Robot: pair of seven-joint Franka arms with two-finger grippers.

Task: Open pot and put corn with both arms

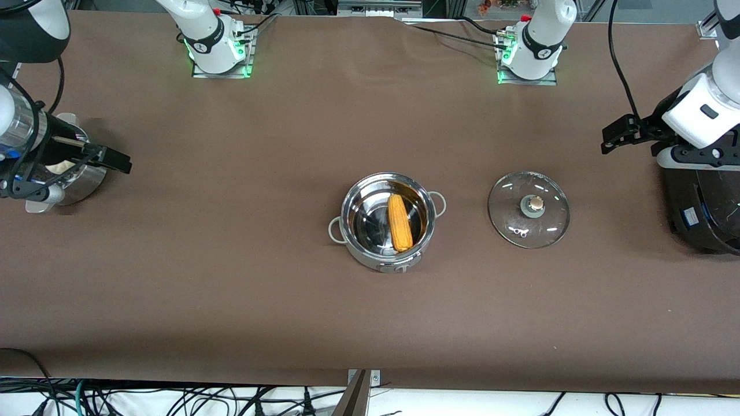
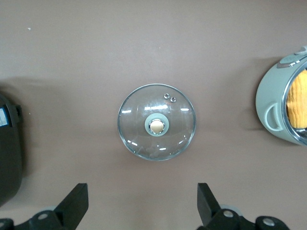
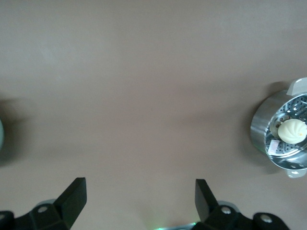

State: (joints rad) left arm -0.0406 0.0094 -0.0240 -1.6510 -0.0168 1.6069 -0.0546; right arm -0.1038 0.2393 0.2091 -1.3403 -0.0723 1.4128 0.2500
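Note:
The steel pot [image 1: 348, 209] stands open in the middle of the table. The yellow-orange corn [image 1: 400, 222] lies inside it. The glass lid [image 1: 529, 209] with its tan knob lies flat on the table beside the pot, toward the left arm's end. My left gripper [image 1: 614, 136] is open and empty, up in the air near that end. In the left wrist view its gripper [image 2: 141, 203] is over bare table beside the lid [image 2: 157, 122], with the pot [image 2: 273, 103] and corn [image 2: 298, 98] at the edge. My right gripper [image 1: 113, 160] is open and empty above bare table beside the steamer pot; it also shows in the right wrist view [image 3: 140, 201].
A perforated steel steamer pot [image 1: 87, 184] with a white bun [image 3: 292, 130] stands at the right arm's end. A large black round cooker [image 1: 702, 214] stands at the left arm's end, under the left arm. Brown cloth covers the table.

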